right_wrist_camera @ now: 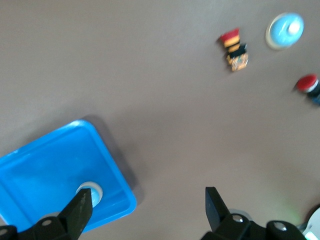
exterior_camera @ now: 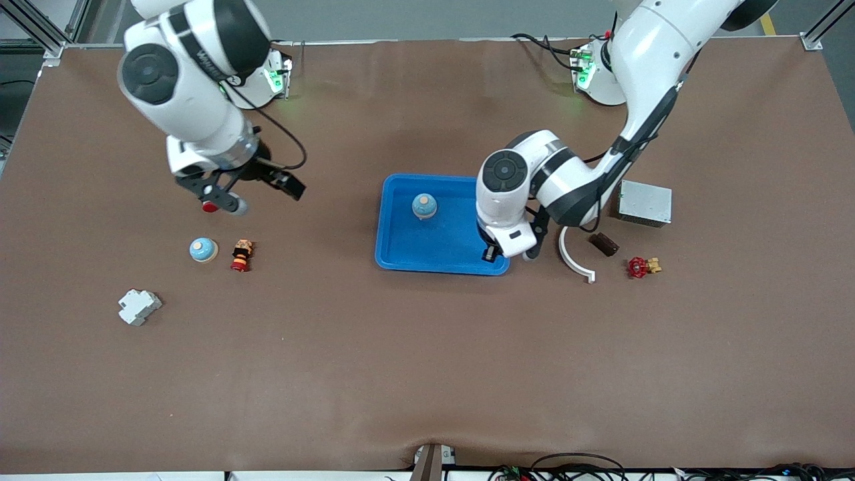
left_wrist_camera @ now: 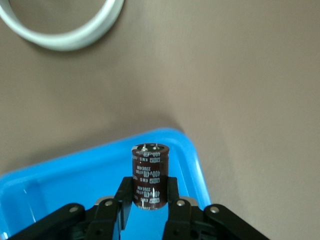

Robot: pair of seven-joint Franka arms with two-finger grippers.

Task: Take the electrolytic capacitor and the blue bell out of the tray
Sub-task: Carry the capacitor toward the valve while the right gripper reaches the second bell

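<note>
Nearest the front camera, toward the right arm's end of the brown tabletop [exterior_camera: 427, 374], lies a grey plastic breaker-like block [exterior_camera: 139, 306]. A little farther from the camera sit a light blue bell [exterior_camera: 203, 250] and, just beside it, a small red, black and yellow push-button part [exterior_camera: 241, 255]. Farther again lies a red-capped push button [exterior_camera: 221, 204].

The right gripper [right_wrist_camera: 150, 207] hangs in the air over bare tabletop near that red-capped button, its fingers [right_wrist_camera: 80, 207] spread wide with nothing between them.

Toward the left arm's end, a red-handled valve [exterior_camera: 642, 267] lies nearest the camera, with a curved white plastic strip [exterior_camera: 573, 254] and a small dark brown block [exterior_camera: 603, 244] close by. A grey metal box [exterior_camera: 644, 203] sits farther off.

Near the middle is a blue tray [exterior_camera: 401, 257]. A second light blue bell [exterior_camera: 424, 206] stands inside it, in the part farther from the camera.

The left gripper [left_wrist_camera: 149, 202] is low over the tray's corner, the one nearest the camera on the left arm's side. Its fingers [left_wrist_camera: 124, 195] pinch a dark brown cylindrical capacitor [left_wrist_camera: 149, 175] by its sides. In the left wrist view the capacitor is held over the tray's corner; whether it touches the tray floor cannot be told.
</note>
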